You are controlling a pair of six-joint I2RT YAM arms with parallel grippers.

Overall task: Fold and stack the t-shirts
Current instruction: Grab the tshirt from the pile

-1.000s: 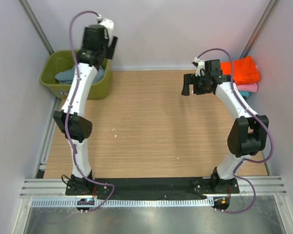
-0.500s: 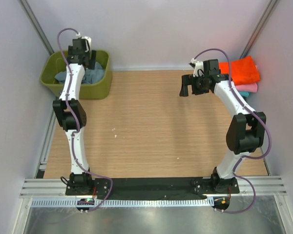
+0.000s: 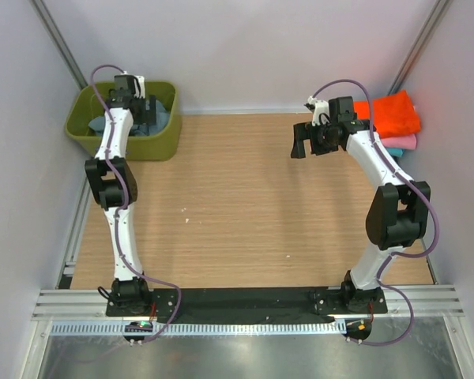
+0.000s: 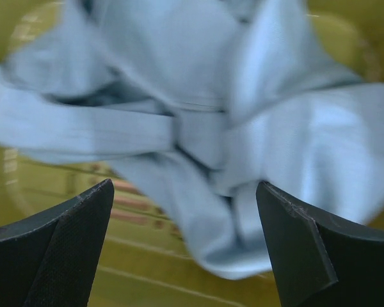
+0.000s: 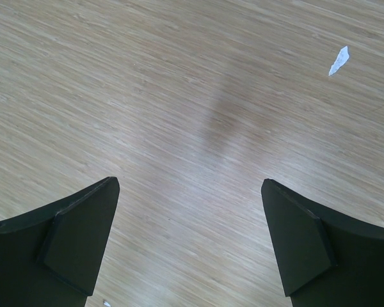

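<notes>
Shirt [image 4: 198,128] — blue-grey, crumpled — lies in the basket [image 3: 83,133] at ten o'clock; left fingers [image 4: 57,249] spread wide just above, likely to grab it. Right fingers [image 5: 77,236] hang open, empty, over the worktop [image 3: 245,205], probably awaiting the fold.

Right tool [image 5: 189,246] spread wide over wooden tabletop [image 5: 179,96]; white scrap [image 5: 338,60].

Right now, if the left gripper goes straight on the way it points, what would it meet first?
Most likely the crumpled blue-grey t-shirt, lying in the olive-green basket directly ahead of the open left gripper. The picture is blurred, so how near is unclear.
</notes>
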